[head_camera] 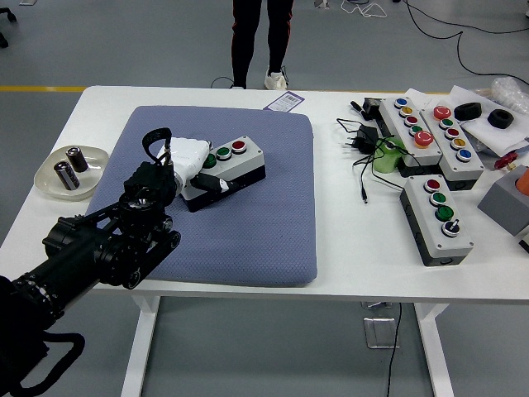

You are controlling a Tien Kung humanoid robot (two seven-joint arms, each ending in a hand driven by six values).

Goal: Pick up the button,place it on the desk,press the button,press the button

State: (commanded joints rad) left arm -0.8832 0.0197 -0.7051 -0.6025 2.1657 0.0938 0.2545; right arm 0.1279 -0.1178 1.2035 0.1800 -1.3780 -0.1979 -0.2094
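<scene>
Head view, left hand: Your left hand (183, 157), in a white covering, reaches in from the lower left on a black arm and is curled around the left end of the button box (225, 167), pinching it.
Head view, right hand: It is not in the picture.
Head view, button box: A small grey box with a dark base, carrying two green buttons (223, 153) and a red button (239, 146) on top. It sits over the upper middle of the blue mat (248, 223), tilted slightly. You cannot tell whether its base touches the mat or is lifted just clear.
Head view, step in hand: This looks like shifting the box a little way across the mat.
Head view, how to do it well: Keep the box level and your grip firm at the one end, since the free end could swing. Set the base down flat with all three buttons facing up. Let go fully before you press.
Head view, containers: A shallow pale dish (50, 184) stands near the left edge of the worktop, just beside the mat. It holds two small dark cylinders (69, 167) with pale caps, lying side by side.
Head view, other things: Several larger button boxes (438, 217) and a tangle of black cable (364, 157) lie at the right, well apart from your hand.
Head view, person: Someone's legs show at the far side; no person's hands are in view.
</scene>
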